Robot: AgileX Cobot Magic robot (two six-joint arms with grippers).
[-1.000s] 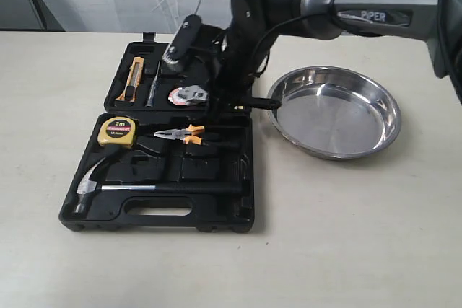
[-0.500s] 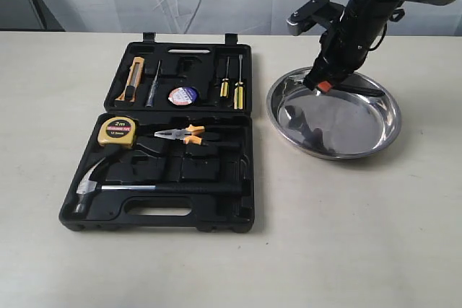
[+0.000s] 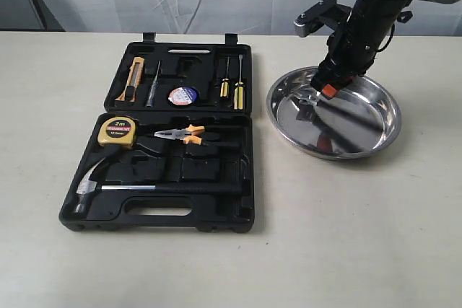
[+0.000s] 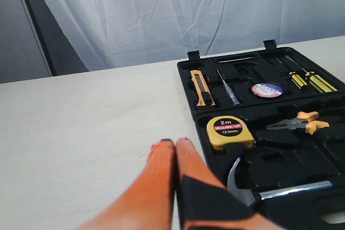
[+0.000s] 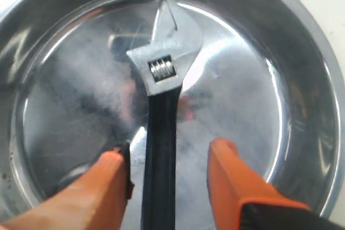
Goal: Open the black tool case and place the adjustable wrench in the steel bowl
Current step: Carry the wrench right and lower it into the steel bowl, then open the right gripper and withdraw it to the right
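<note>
The black tool case (image 3: 195, 171) lies open on the table, its lid flat behind it; the left wrist view shows the case (image 4: 291, 154) too. The adjustable wrench (image 5: 161, 74) lies on the floor of the steel bowl (image 5: 318, 79), silver head away from the wrist. In the exterior view the wrench head (image 3: 309, 97) shows at the bowl's (image 3: 390, 117) left side. My right gripper (image 3: 328, 86) hangs low over the bowl, open, and the black handle runs free between the fingers of the right gripper (image 5: 168, 152). My left gripper (image 4: 175, 141) is shut and empty, left of the case.
The case holds a yellow tape measure (image 3: 118, 130), orange-handled pliers (image 3: 184, 134), a claw hammer (image 3: 144, 187), a utility knife (image 3: 132, 78), screwdrivers (image 3: 232, 83) and a tape roll (image 3: 182, 95). A pale curtain stands behind the table.
The right arm swung from the case lid over to the bowl with the wrench. Its jaws have opened and the wrench now lies in the bowl.
</note>
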